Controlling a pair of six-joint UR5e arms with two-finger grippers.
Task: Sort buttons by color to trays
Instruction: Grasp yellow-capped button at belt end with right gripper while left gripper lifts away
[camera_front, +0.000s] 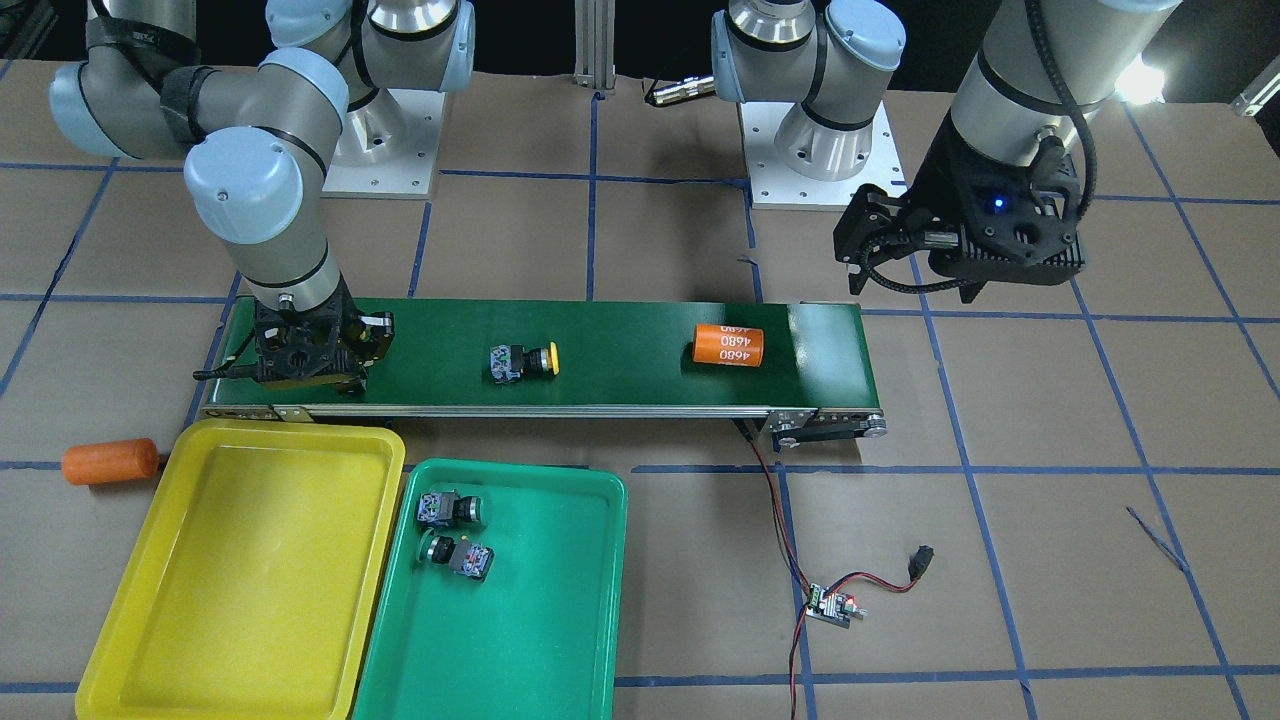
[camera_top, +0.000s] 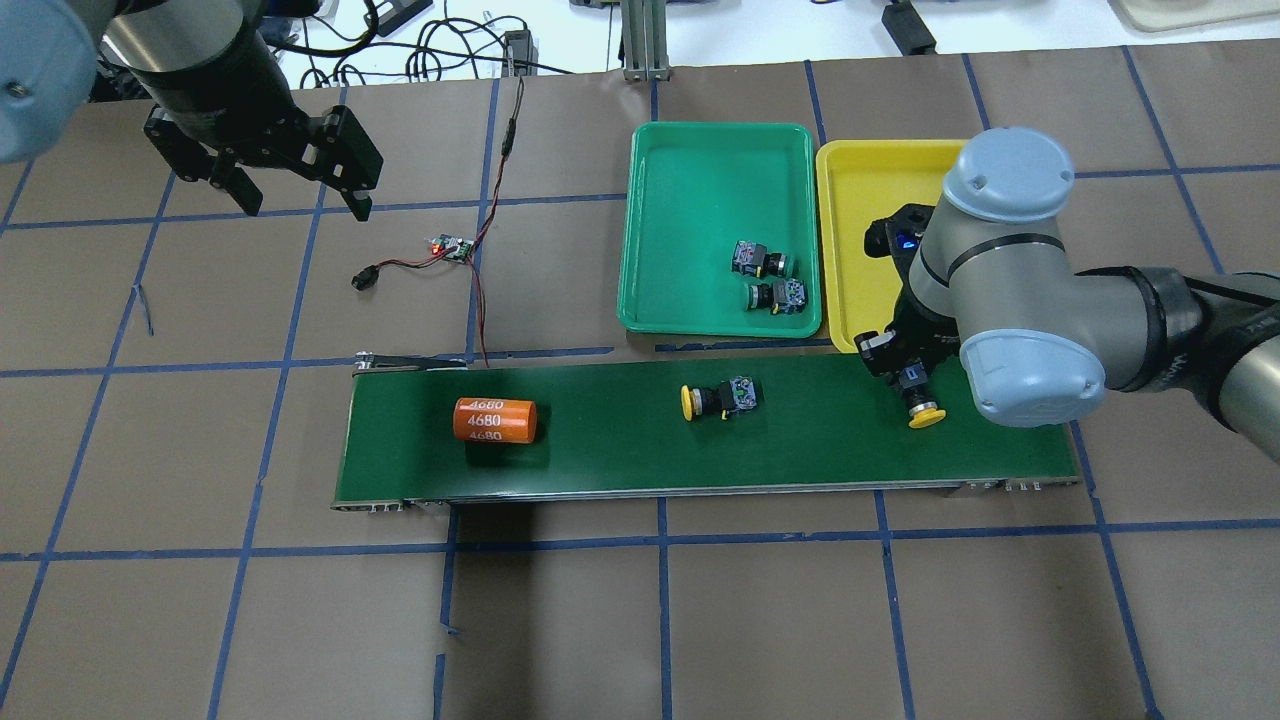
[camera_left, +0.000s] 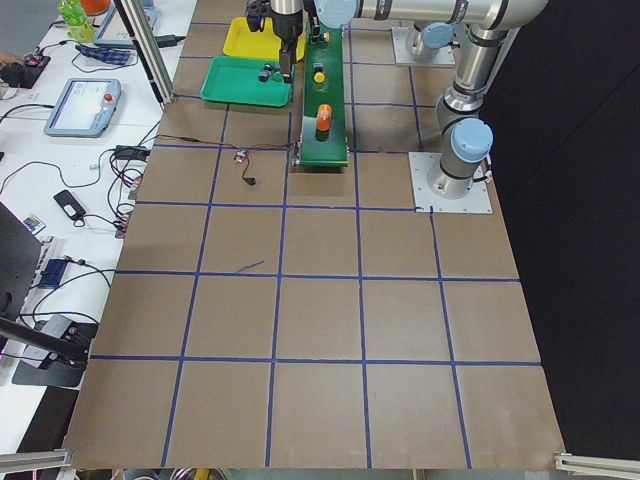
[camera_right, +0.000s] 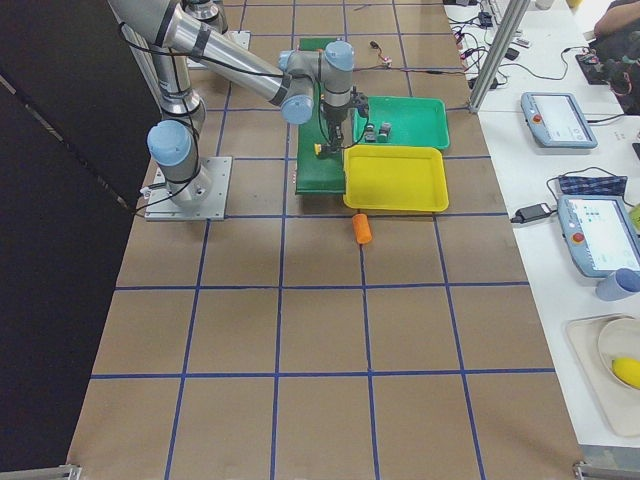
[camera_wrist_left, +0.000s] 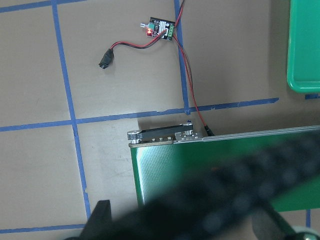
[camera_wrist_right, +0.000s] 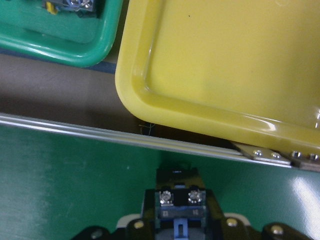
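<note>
Brown surface (camera_top: 640, 620), blue tape grid. Read across from behind the robot.

Far left: left hand (camera_top: 305, 208) hangs above the surface with its fingers spread, holding nothing, well apart from the belt.

Just right of it: small circuit board (camera_top: 452, 248), red light on, with a red-and-black wire running to the belt's left end.

Dark-green belt (camera_top: 620, 460) lies lengthwise. Near its left end is an orange cylinder (camera_top: 495, 420) on its side, marked 4680. At mid-belt the loose yellow button (camera_top: 715, 400) lies on its side, cap pointing left.

Beyond the belt: green tray (camera_top: 700, 170), with two green buttons (camera_top: 760, 260) close together by its right wall. Yellow tray (camera_top: 850, 200) sits just beside it.

Belt's right end: right hand (camera_top: 900, 365) is closed on the gripped yellow button (camera_top: 927, 416), near the yellow tray's corner. Cannot tell whether the button is lifted.

Past the yellow tray: second orange cylinder (camera_front: 110, 461) on the surface.
</note>
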